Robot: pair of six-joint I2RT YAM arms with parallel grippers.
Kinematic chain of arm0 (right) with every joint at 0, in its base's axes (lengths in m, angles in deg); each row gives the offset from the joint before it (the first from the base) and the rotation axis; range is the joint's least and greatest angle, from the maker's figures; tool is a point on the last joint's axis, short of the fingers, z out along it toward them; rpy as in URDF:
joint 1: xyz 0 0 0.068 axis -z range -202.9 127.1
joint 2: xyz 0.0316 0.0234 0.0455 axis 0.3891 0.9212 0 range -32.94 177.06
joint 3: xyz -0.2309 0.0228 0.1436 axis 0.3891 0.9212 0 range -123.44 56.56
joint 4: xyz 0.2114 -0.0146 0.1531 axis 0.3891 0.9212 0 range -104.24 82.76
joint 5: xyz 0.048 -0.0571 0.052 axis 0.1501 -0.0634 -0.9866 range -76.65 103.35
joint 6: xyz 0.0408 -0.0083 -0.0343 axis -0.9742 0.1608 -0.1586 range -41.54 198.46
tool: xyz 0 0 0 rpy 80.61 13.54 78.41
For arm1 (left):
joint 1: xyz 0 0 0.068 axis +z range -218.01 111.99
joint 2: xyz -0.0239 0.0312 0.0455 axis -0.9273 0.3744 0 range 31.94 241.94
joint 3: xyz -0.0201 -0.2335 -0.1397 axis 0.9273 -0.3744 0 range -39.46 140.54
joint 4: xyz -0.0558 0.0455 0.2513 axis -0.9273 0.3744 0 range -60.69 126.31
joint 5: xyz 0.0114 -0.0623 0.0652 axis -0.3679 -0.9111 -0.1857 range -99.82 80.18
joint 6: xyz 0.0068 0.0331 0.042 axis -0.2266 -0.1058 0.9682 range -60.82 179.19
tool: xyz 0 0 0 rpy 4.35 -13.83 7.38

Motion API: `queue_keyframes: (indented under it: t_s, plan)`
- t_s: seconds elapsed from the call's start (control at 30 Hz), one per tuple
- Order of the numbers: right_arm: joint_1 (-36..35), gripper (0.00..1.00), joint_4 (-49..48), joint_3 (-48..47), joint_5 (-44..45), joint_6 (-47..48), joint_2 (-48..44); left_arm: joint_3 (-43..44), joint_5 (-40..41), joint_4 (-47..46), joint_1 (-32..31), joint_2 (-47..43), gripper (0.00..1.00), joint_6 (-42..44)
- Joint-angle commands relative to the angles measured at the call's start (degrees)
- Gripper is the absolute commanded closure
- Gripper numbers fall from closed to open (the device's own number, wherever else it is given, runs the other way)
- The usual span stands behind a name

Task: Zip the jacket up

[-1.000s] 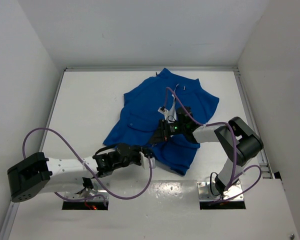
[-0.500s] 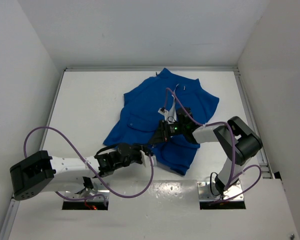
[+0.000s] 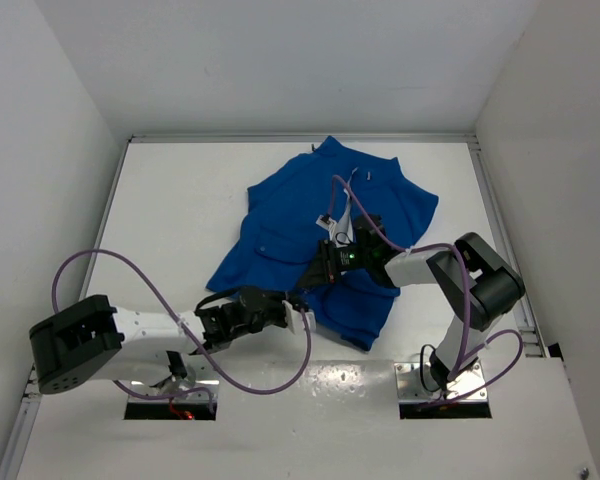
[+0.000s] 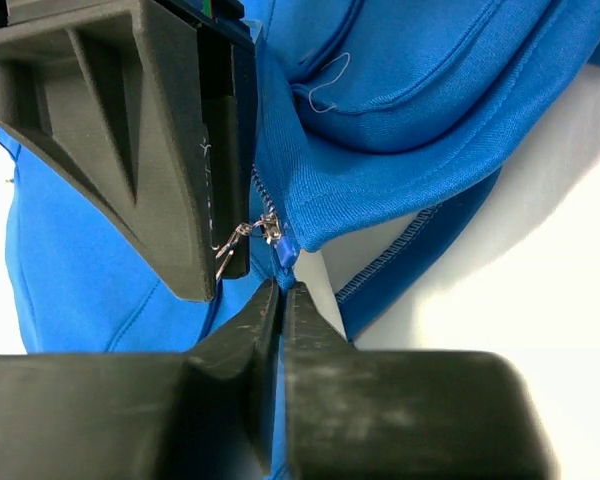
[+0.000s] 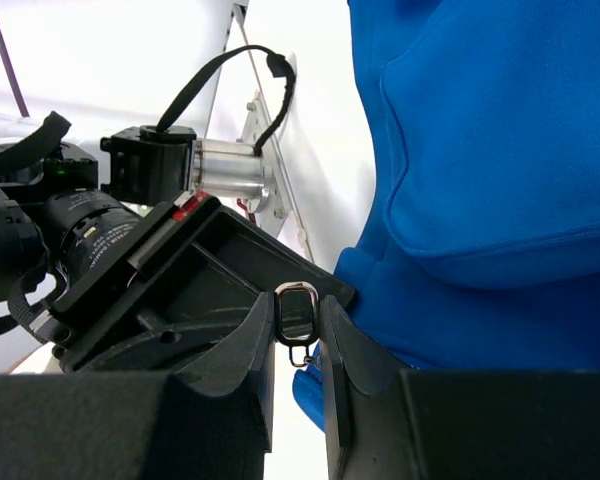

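Left hand point(image 3: 300, 319) crept right along jacket point(image 3: 390, 200) hem; right hand point(image 3: 314, 274) unmoved.

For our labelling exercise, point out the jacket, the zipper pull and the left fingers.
jacket point(image 3: 405, 200): top view, on its right chest panel.
zipper pull point(image 5: 298, 303): right wrist view, on its metal loop.
left fingers point(image 4: 230, 365): left wrist view, on one finger's dark surface.

White arms point(image 3: 150, 328), black joints point(image 3: 490, 290), purple cables point(image 3: 108, 252)
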Motion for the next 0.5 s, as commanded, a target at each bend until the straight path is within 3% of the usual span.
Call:
queue_keyframes:
  t_s: [0.0, 0.47]
  plan:
    - [0.3, 1.0, -3.1, -0.8, -0.7, -0.3, 0.5, 1.7, -0.1, -3.4, 0.1, 0.4, 0.99, -0.2]
    - [3.7, 1.0, 1.6, -1.9, -0.1, 5.2, 0.4, -1.9, -1.9, 4.6, 0.1, -12.4, 1.0, -1.3]
